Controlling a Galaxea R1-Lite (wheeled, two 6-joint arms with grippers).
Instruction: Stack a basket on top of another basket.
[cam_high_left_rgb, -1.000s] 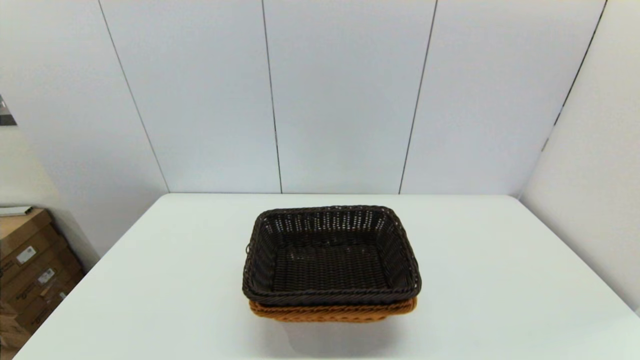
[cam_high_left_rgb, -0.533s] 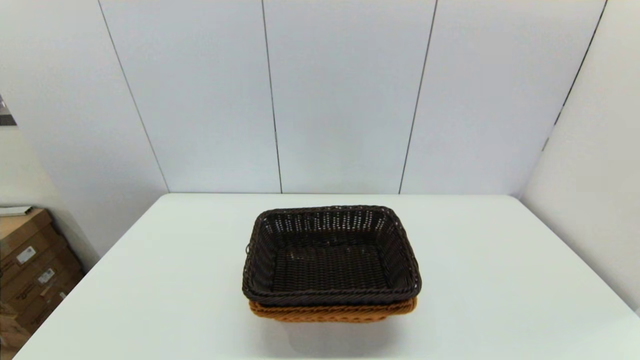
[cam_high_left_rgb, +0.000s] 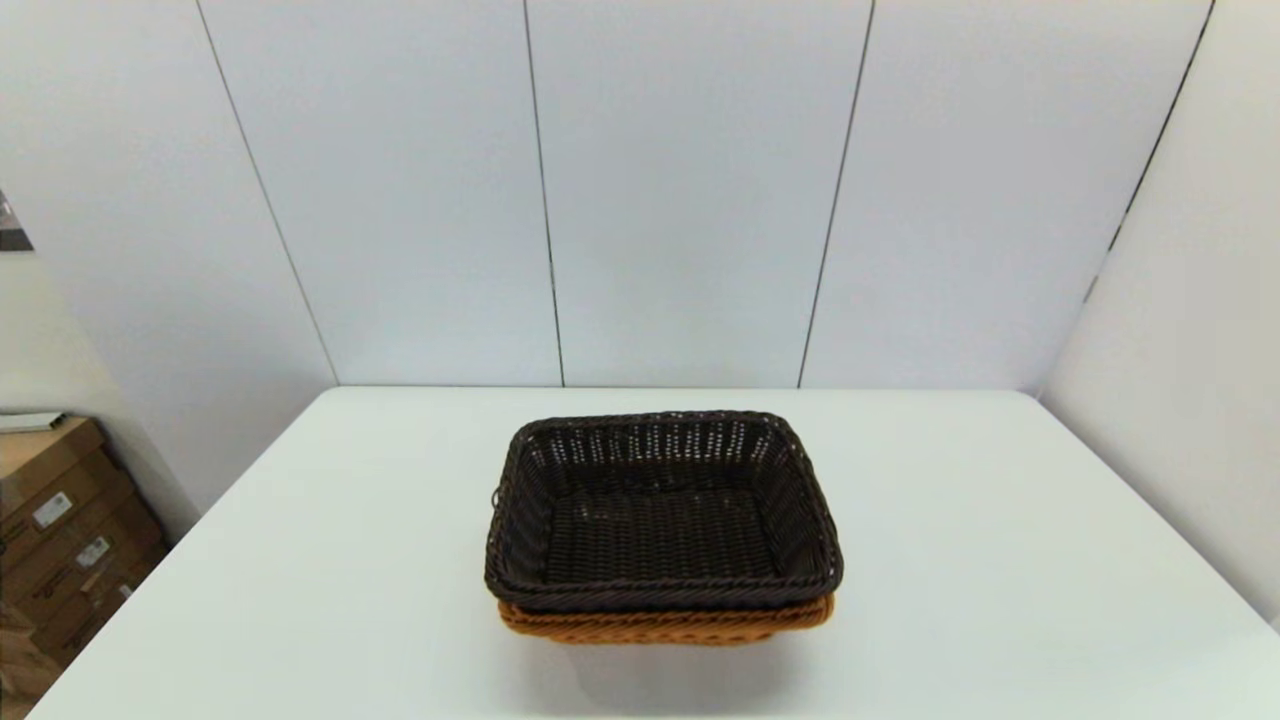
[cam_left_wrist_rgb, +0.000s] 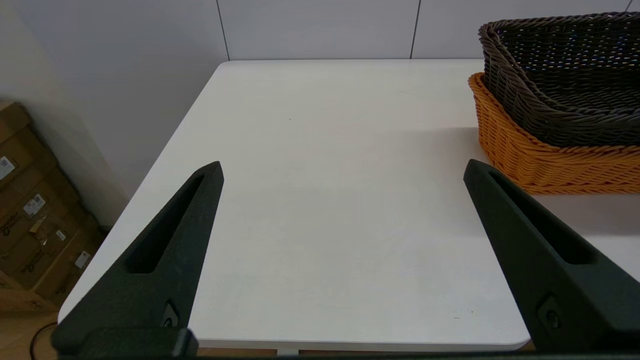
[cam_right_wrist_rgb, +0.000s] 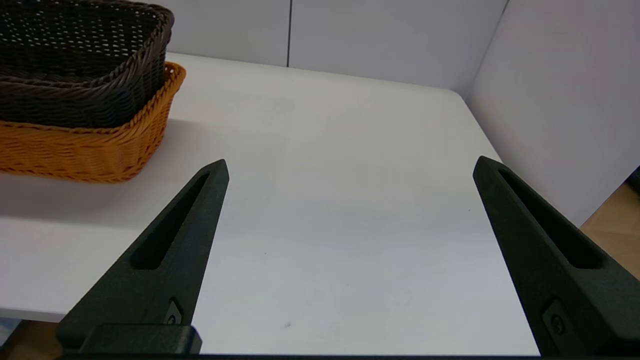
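Left gripper (cam_left_wrist_rgb: 342, 167): you see it raised over the table's (cam_high_left_rgb: 300, 560) left front edge, fingers wide apart, holding nothing.
Dark brown basket (cam_high_left_rgb: 660, 510): you find it in the middle of the table, nearer the front edge, sitting inside the orange basket (cam_high_left_rgb: 665, 622).
Right gripper (cam_right_wrist_rgb: 350, 165): you see it over the right front edge, fingers wide apart, holding nothing.
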